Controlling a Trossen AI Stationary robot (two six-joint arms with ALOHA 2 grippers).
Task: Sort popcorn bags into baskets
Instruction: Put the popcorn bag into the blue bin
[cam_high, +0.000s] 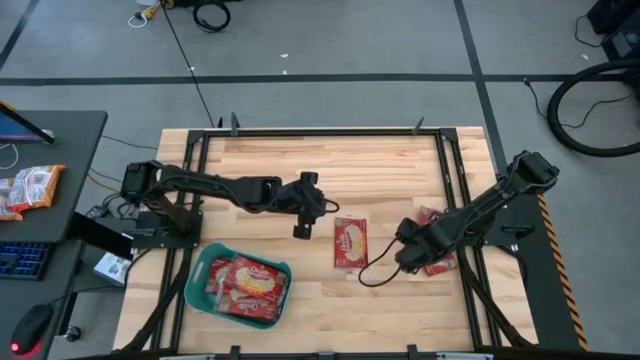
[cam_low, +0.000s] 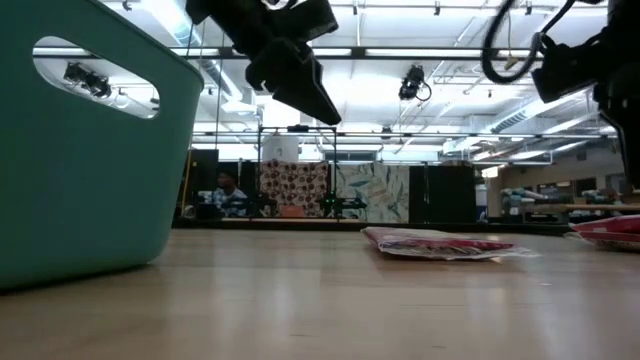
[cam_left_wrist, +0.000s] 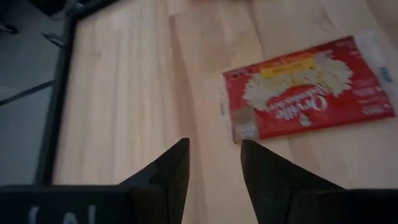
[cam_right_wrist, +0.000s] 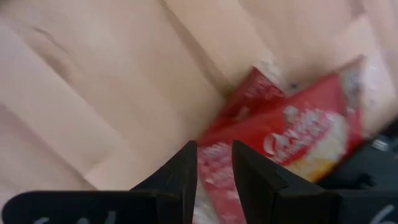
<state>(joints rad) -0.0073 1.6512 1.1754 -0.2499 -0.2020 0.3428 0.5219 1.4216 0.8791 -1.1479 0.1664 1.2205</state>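
One red popcorn bag (cam_high: 351, 243) with a cream centre lies flat on the wood, also visible in the left wrist view (cam_left_wrist: 311, 93) and the low view (cam_low: 440, 243). Two or three more bags (cam_high: 438, 245) lie overlapped by the table's right rail. The teal basket (cam_high: 200, 285) near the front left holds several bags (cam_high: 250, 285). My left gripper (cam_high: 300, 228) hangs open above the table, just left of the single bag, touching nothing (cam_left_wrist: 214, 165). My right gripper (cam_high: 405, 255) hovers at the left end of the right pile, fingers slightly apart (cam_right_wrist: 214, 165), red packets (cam_right_wrist: 292, 134) beneath and beyond them.
Black frame rails (cam_high: 455, 190) border the table left and right. A black cable loop (cam_high: 375, 272) hangs by the right gripper. Bare wood (cam_high: 330, 170) lies toward the far edge. A side desk (cam_high: 40, 200) with an orange-and-white packet (cam_high: 30, 188) stands off the left.
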